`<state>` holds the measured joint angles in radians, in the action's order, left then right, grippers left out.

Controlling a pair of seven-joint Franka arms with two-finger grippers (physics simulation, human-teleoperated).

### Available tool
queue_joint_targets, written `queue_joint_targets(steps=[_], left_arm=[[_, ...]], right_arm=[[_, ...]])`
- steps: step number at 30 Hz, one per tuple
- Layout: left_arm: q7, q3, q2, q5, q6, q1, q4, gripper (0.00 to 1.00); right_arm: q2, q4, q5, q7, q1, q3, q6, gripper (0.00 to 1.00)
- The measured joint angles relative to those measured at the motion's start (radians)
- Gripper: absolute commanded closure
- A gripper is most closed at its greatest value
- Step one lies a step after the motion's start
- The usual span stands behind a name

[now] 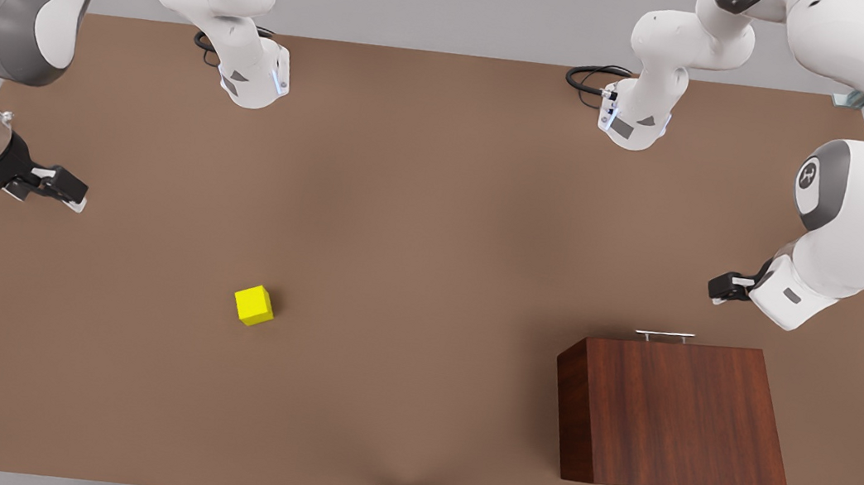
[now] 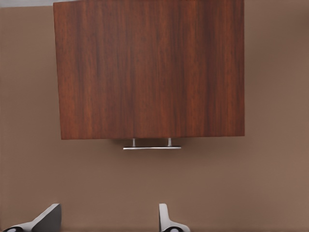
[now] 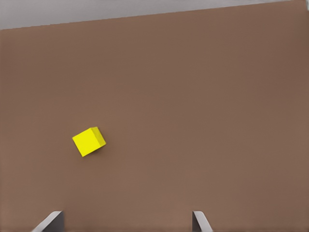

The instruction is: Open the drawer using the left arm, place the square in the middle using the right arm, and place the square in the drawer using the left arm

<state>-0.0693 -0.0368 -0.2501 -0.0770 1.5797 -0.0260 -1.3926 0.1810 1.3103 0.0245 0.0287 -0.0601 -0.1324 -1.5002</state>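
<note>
The cabinet (image 1: 677, 412) looks like dark red-brown wood with long grain lines and a soft shine. Its handle (image 1: 664, 335) is thin shiny metal. The cube (image 1: 254, 305) is smooth, plain yellow. The table (image 1: 419, 216) is flat, matt brown. The arms look like glossy white plastic.

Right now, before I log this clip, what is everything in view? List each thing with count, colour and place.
cabinet: one, dark reddish-brown wood grain, on the table at the front view's right.
drawer handle: one, silver bar, on the cabinet's far side; drawer looks closed.
square: one, bright yellow, on the table left of centre in the front view, apart from both grippers.
table: one, matte brown.
left gripper: black, open, at the front view's right, near the handle, touching nothing.
right gripper: black, open, at the front view's left, short of the square.
</note>
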Motion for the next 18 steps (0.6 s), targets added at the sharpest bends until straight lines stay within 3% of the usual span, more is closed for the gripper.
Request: queue_joint_targets(steps=[2, 6, 8, 12, 14, 18], left_arm=[[-0.108, 0.0, 0.028, -0.003, 0.035, 0.0, -0.065, 0.0], [-0.665, -0.003, 0.178, 0.001, 0.336, 0.0, -0.386, 0.0], [-0.894, -0.001, 0.252, 0.022, 0.512, -0.002, -0.552, 0.0], [-1.109, -0.006, 0.312, 0.05, 0.838, 0.0, -0.786, 0.0], [-1.167, -0.007, 0.33, 0.056, 0.966, -0.004, -0.894, 0.0], [-1.279, -0.008, 0.337, 0.061, 1.058, -0.002, -0.975, 0.0]], right_arm=[[-0.003, -0.002, 0.001, -0.012, -0.013, 0.001, 0.002, 0.0], [0.076, 0.033, 0.003, -0.116, -0.039, 0.011, -0.025, 0.0], [0.065, 0.16, 0.003, -0.12, -0.116, 0.012, -0.131, 0.0], [0.08, 0.382, 0.024, -0.245, -0.093, 0.027, -0.411, 0.0], [0.085, 0.503, 0.023, -0.248, -0.099, 0.076, -0.595, 0.0], [0.133, 0.627, 0.023, -0.302, -0.101, 0.118, -0.802, 0.0]])
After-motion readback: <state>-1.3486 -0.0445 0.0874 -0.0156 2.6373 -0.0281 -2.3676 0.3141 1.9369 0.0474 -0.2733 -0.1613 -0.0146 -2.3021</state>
